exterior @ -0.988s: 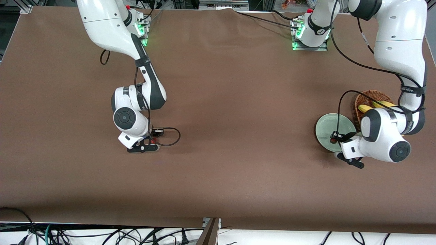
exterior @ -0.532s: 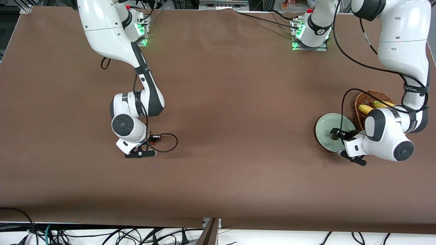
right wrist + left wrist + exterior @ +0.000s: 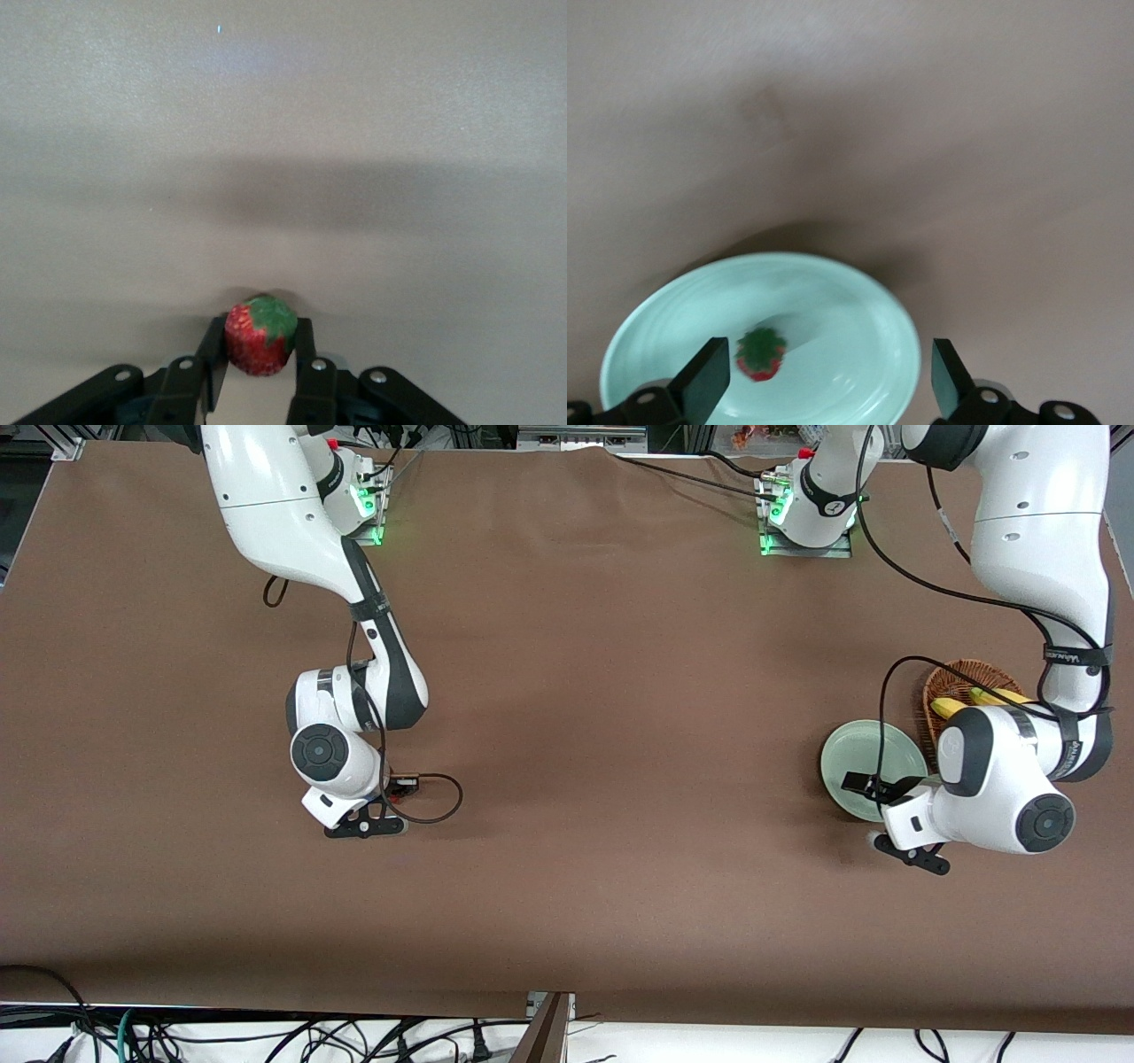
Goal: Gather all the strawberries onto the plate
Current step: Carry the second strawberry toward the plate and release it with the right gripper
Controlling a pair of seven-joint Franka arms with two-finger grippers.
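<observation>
Left gripper (image 3: 824, 390): it is over the plate, at the left arm's end of the table. Its fingers (image 3: 704, 382) stand wide apart and hold nothing.
Plate (image 3: 855, 746): a pale mint-green round plate that lies on the brown table (image 3: 602, 673), just beside the wicker basket and a little nearer to the front camera than the basket. In the left wrist view its rim (image 3: 908, 341) shows between the two fingers.
Strawberry in the plate (image 3: 761, 353): one small red berry with a green leafy top lies on the plate, free of the fingers. In the front view the left arm covers it.
Right gripper (image 3: 259, 372): it is low at the table, toward the right arm's end, well apart from the plate. Its fingers (image 3: 213, 359) are clenched on a berry.
Held strawberry (image 3: 259, 337): red with a green top, it sits between the two fingers of the right gripper, touching both. Whether it touches the table I cannot tell.
Third strawberry: I cannot find it in any view.
Basket (image 3: 952, 682): brown wicker, partly under the left arm, with yellow bananas (image 3: 948, 707) in it.
</observation>
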